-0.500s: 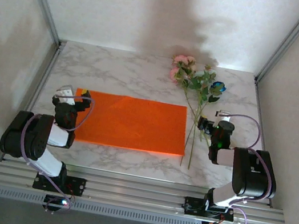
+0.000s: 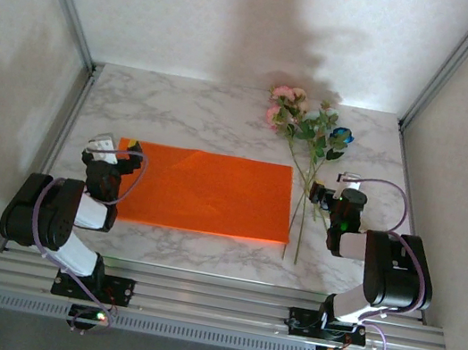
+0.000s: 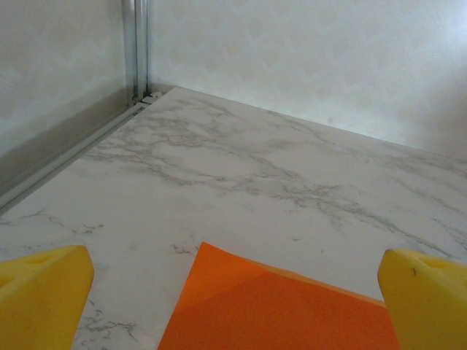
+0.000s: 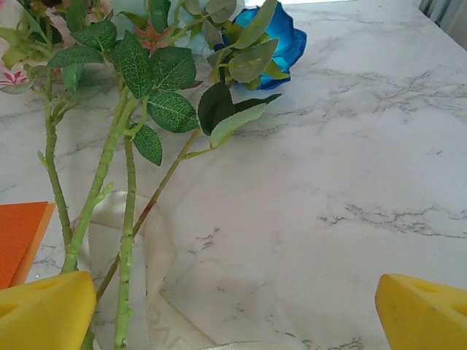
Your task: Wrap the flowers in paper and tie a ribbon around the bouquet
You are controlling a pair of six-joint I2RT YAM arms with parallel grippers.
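The orange paper (image 2: 208, 191) lies flat on the marble table, its far left corner (image 3: 208, 251) under my left gripper (image 2: 114, 150), which is open and holds nothing. The flowers (image 2: 308, 126) lie to the right of the paper, pink and blue blooms at the far side, stems (image 2: 302, 214) running toward me. My right gripper (image 2: 337, 193) is open just right of the stems (image 4: 125, 240), above the table. The cream ribbon (image 4: 157, 255) lies looped on the table under the stems. A blue bloom (image 4: 281, 40) rests beyond.
The marble table (image 2: 190, 117) is bordered by metal frame rails (image 2: 64, 109) on the left and right. White walls stand close behind. Bare marble stretches beyond the paper (image 3: 255, 168) and right of the stems (image 4: 350, 160).
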